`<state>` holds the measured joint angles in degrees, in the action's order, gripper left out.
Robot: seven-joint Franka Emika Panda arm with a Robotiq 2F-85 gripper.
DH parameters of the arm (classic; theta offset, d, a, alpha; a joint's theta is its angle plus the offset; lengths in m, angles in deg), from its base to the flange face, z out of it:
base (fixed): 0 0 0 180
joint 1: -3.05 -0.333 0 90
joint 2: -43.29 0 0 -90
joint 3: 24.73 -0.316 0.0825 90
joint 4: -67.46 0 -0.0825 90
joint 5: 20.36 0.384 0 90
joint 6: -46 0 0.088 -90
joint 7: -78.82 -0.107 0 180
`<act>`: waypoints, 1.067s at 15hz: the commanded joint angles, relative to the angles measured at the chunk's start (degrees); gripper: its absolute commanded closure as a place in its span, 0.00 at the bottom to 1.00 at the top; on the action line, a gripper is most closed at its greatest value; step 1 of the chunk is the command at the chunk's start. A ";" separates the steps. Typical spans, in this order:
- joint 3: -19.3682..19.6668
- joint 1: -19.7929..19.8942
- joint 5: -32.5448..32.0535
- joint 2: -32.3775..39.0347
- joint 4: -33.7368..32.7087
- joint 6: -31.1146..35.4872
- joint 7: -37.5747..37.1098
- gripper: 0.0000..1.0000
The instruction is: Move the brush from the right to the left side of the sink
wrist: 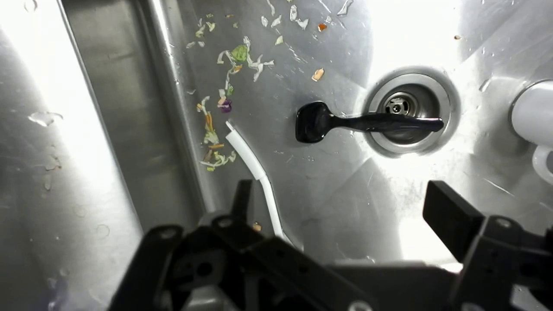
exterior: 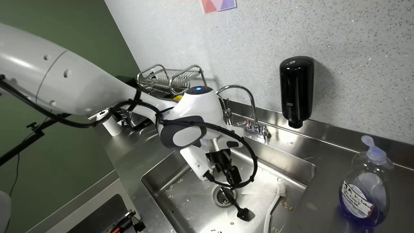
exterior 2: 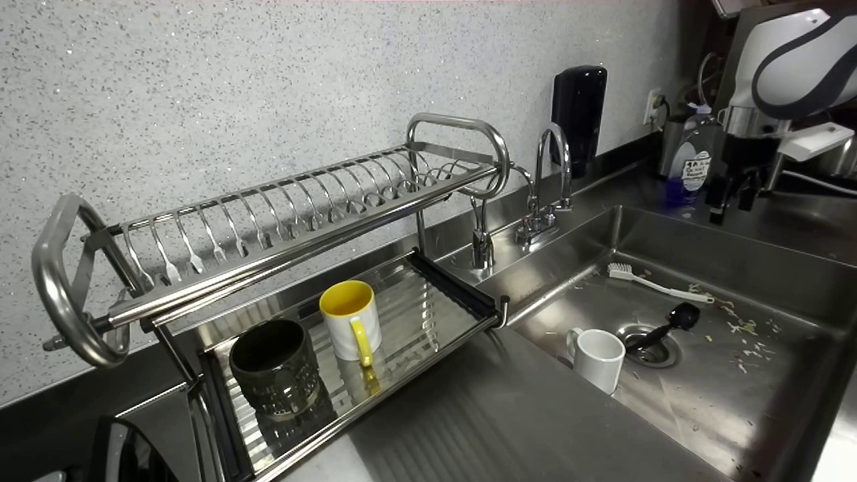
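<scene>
My hand hangs spread wide above the sink, the brush at eight o'clock from the drain, wrist view.

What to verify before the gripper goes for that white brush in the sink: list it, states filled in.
1) Gripper open, holding nothing: ok.
2) Brush free of the black utensil: ok, apart.
3) Brush centred in the gripper's gap, wrist view: not ok, left of middle.
4) Side of the sink opposite the brush clear: not ok, white mug stands there.
5) Brush dry: cannot tell.
</scene>
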<state>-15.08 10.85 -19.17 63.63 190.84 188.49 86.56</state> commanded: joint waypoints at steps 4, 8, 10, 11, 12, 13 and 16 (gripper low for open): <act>-0.10 0.10 -4.32 4.77 -0.76 9.81 -1.05 0.00; 0.04 0.15 -8.30 14.93 -4.94 17.58 -0.05 0.00; 1.03 -0.67 -10.35 20.35 -8.29 18.69 -0.56 0.00; 1.97 -1.36 -11.45 23.32 -10.61 18.59 -1.01 0.00; 2.42 -1.61 -12.19 25.54 -12.59 18.24 -1.05 0.00; 3.13 -2.02 -12.70 27.89 -14.78 18.08 -1.49 0.00; 4.16 -2.29 -13.19 33.72 -21.26 16.56 -1.69 0.00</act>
<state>-12.58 9.55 -30.99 91.62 176.80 206.33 86.30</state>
